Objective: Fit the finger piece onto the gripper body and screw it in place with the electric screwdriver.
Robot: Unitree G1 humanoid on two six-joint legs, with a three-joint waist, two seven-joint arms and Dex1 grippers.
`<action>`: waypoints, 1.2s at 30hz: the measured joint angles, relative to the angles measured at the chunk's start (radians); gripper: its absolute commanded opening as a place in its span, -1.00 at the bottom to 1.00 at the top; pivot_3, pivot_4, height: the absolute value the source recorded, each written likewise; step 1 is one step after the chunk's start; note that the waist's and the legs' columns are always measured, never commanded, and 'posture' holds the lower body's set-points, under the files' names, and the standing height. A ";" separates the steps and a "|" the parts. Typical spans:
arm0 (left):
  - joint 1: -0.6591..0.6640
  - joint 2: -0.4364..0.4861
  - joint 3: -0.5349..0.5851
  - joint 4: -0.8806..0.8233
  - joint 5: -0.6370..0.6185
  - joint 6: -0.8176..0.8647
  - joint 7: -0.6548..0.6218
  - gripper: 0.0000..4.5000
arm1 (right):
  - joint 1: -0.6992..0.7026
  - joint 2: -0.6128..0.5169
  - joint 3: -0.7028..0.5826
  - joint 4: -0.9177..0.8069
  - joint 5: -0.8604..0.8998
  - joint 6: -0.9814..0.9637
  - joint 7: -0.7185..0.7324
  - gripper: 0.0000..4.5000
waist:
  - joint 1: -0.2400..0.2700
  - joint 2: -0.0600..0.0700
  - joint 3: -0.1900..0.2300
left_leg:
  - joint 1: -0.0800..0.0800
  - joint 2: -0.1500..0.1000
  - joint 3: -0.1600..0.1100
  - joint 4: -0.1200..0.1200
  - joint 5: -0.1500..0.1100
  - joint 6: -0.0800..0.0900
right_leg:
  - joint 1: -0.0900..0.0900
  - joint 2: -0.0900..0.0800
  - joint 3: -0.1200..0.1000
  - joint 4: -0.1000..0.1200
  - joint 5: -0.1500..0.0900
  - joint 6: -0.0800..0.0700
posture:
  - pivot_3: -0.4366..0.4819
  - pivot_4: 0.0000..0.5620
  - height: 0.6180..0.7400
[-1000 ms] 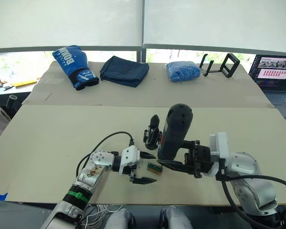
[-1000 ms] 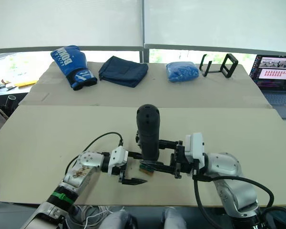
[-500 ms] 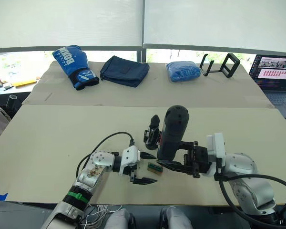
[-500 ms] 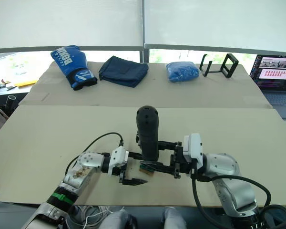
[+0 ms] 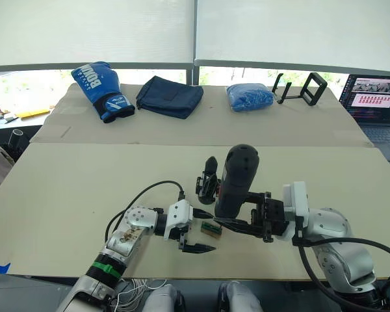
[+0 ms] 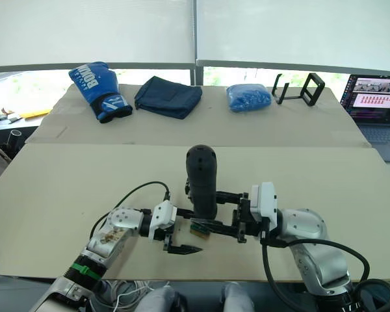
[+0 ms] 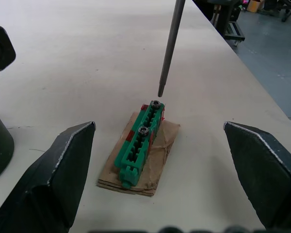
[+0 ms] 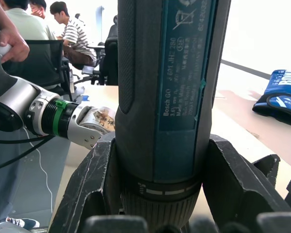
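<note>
My right gripper (image 5: 239, 220) is shut on the electric screwdriver (image 5: 236, 181), a thick black cylinder held upright with its rounded end on top. Its thin metal bit (image 7: 169, 48) points down, the tip just above a screw in the small green block (image 7: 138, 144). The block lies on a brown card between the fingers of my open left gripper (image 7: 159, 127), which holds nothing. The gripper body (image 5: 207, 183) stands on the table just behind the block, left of the screwdriver, a pointed black finger sticking up from it. A separate finger piece is out of view.
On the far table lie a blue boxing glove (image 5: 101, 90), a dark blue cloth (image 5: 170, 96), a blue bundle (image 5: 249, 96) and a black stand (image 5: 299, 88). A laptop (image 5: 376, 97) sits at the far right. Seated people (image 8: 72, 34) show behind the table.
The screwdriver has shifted slightly left and down in my right gripper. My left gripper has stayed still by the green block.
</note>
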 measured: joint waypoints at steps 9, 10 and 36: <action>0.009 -0.001 -0.004 -0.009 0.000 0.001 0.006 1.00 | 0.000 0.000 0.004 0.011 -0.012 -0.003 0.000 -0.14 | -0.001 0.000 0.000 | 0.000 0.000 0.000 0.000 0.000 0.000 | 0.000 0.000 0.000 0.000 0.000 0.000 | -0.05 -0.47 1.00; 0.011 -0.001 -0.004 -0.011 0.000 0.001 0.008 1.00 | 0.000 0.000 0.004 0.011 -0.014 -0.004 0.000 -0.14 | -0.001 0.000 0.000 | 0.000 0.000 0.000 0.000 0.000 0.000 | 0.000 0.000 0.000 0.000 0.000 0.000 | -0.05 -0.47 1.00; 0.013 -0.001 -0.005 -0.013 0.000 0.001 0.011 1.00 | 0.000 -0.001 0.008 0.023 -0.028 -0.010 0.001 -0.14 | -0.001 0.000 0.000 | 0.000 0.000 0.000 0.000 0.000 0.000 | 0.000 0.000 0.000 0.000 0.000 0.000 | -0.05 -0.47 1.00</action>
